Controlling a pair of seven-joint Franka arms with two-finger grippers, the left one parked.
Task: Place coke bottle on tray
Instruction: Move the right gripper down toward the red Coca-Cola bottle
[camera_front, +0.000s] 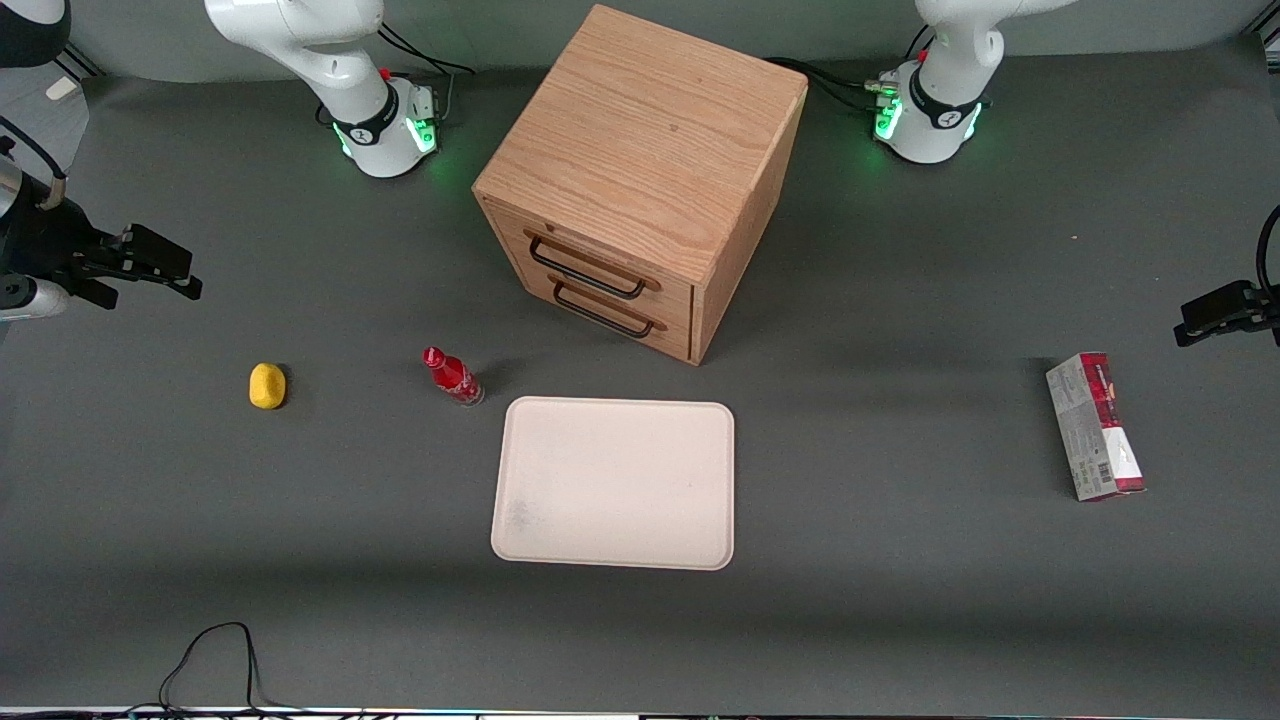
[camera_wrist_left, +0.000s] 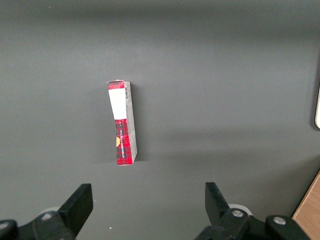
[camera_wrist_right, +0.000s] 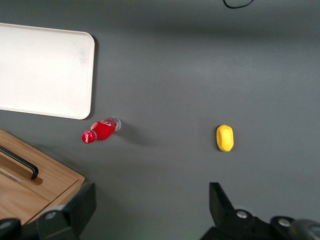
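One coke bottle (camera_front: 452, 376) beside tray (camera_front: 615, 483); gripper (camera_wrist_right: 150, 210) overhead, jaws apart.

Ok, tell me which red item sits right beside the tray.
The coke bottle, just off the tray corner; the red-and-grey carton lies toward the parked arm's end. The hand hangs away.

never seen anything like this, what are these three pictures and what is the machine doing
Two white robot arms stand at a grey table. One picture looks at them from the front; the other two come from cameras on their wrists, looking down past the black fingers. The working arm's gripper hangs open above its end of the table, holding nothing. On the table are a wooden cabinet, a cream tray nearer the front camera, a small red coke bottle standing beside the tray, a yellow lump, and a red-and-grey carton toward the parked arm's end. The bottle should go onto the tray.
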